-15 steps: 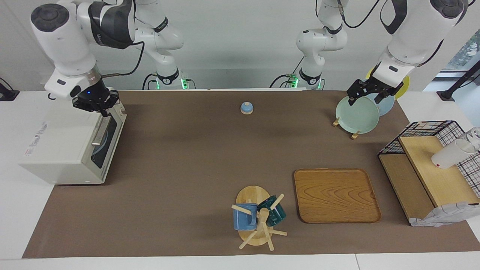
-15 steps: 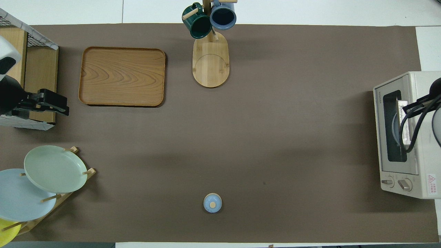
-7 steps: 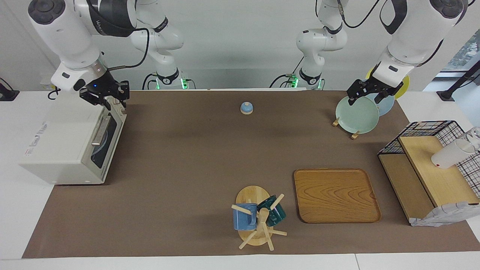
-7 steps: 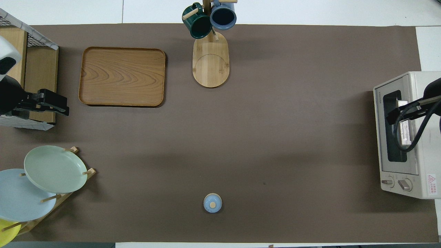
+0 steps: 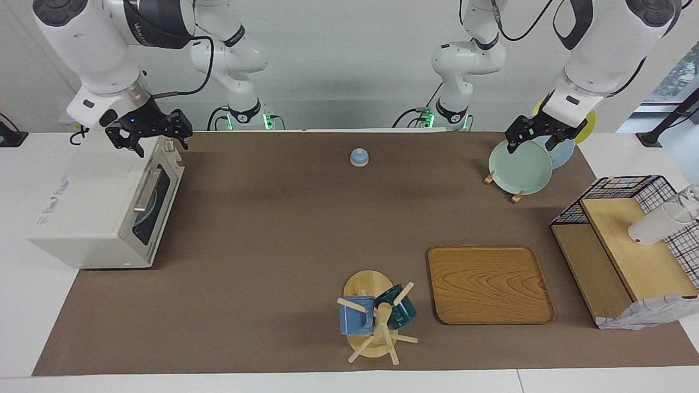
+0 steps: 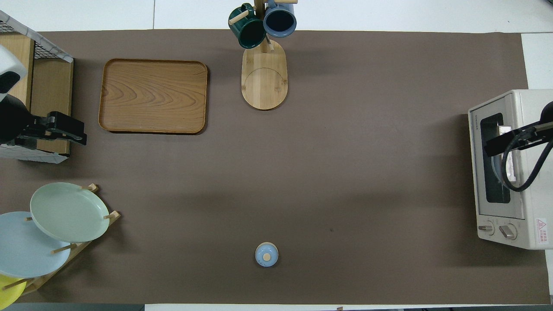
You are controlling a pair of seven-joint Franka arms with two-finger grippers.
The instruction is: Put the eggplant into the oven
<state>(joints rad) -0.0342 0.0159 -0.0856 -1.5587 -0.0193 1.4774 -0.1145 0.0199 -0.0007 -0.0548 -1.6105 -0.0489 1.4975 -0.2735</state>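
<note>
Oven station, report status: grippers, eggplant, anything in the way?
Right gripper open, empty, over the oven. Left gripper open, waiting beside the shelf. Oven door shut; eggplant not in sight. Nothing in front of the oven.

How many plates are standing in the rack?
3: a green plate farthest from the robots, a blue plate next, and a yellow plate nearest them, mostly cut off. More may be hidden.

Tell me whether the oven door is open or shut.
Shut: the oven door lies flush against its front, bar handle up against it; nothing hangs open.
</note>
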